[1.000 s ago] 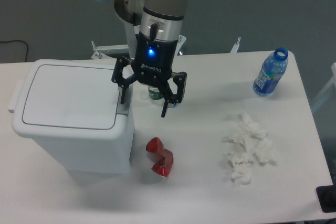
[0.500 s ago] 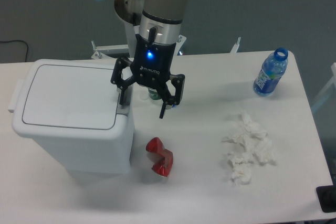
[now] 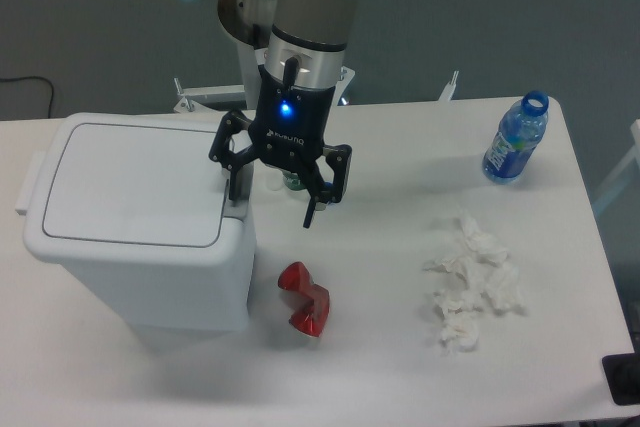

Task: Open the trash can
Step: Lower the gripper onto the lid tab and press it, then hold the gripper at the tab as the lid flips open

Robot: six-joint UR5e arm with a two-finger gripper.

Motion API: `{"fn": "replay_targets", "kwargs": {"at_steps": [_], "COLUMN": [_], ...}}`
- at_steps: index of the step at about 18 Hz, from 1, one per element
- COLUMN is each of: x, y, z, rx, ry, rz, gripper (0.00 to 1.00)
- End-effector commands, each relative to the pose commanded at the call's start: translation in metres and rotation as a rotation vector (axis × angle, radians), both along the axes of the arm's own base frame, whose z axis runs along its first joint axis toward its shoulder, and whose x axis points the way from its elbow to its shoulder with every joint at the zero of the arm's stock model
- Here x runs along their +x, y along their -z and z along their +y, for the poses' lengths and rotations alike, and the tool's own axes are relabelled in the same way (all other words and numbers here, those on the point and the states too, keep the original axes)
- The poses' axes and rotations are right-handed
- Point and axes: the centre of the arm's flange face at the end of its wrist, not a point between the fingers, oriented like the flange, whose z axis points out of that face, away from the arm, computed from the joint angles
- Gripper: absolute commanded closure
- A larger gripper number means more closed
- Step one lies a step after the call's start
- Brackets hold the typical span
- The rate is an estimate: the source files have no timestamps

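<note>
Camera view from above and in front showed the bin [image 3: 135, 222] standing at the left side of the table [image 3: 400, 377], its flat lid [image 3: 135, 185] shut and lying level. It was the largest thing there, white, with rounded corners.

Over the bin's right edge hung the gripper [image 3: 273, 204], black with a small blue light lit on its body, carried by the arm [image 3: 305, 7] that came down from the top of the frame. Its jaws stood wide apart and held nothing. One fingertip pointed down at the right rim of the bin, just at or touching the strip beside the lid; whether it pressed there could not be told. The other fingertip hung off the bin's side, above bare table.

Behind the gripper, partly hidden by it, stood a small green thing [image 3: 292, 181]; too little of it showed to name it.

On the table in front of the bin's right corner, just beside its wall, lay a red piece [image 3: 303, 298], shiny and crumpled. Well apart from it, towards the right, sat a loose heap of white tissue [image 3: 472, 282]. Near the table's far right corner stood a blue bottle [image 3: 515, 139], upright, its blue cap on.

Beyond the table's far edge a metal frame [image 3: 200, 95] showed against a grey wall.
</note>
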Motion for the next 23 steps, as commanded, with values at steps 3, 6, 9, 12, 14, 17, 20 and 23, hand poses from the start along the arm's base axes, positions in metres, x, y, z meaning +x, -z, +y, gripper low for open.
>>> {"fn": "replay_targets", "kwargs": {"at_steps": [3, 6, 9, 12, 14, 17, 20, 23], "x": [0.0, 0.0, 0.0, 0.0, 0.0, -0.003, -0.011, -0.023], "y": [0.0, 0.0, 0.001, 0.0, -0.002, -0.016, -0.026, -0.037], "z": [0.0, 0.0, 0.0, 0.0, 0.0, -0.003, -0.012, -0.02], "rx": [0.0, 0.0, -0.001, 0.0, 0.002, 0.019, 0.03, 0.043], "ry": [0.0, 0.0, 0.0, 0.0, 0.0, -0.007, -0.029, -0.053], "rz": [0.0, 0.0, -0.001, 0.0, 0.002, 0.02, 0.032, 0.05], "gripper": [0.0, 0.0, 0.0, 0.0, 0.0, 0.0, 0.0, 0.0]}}
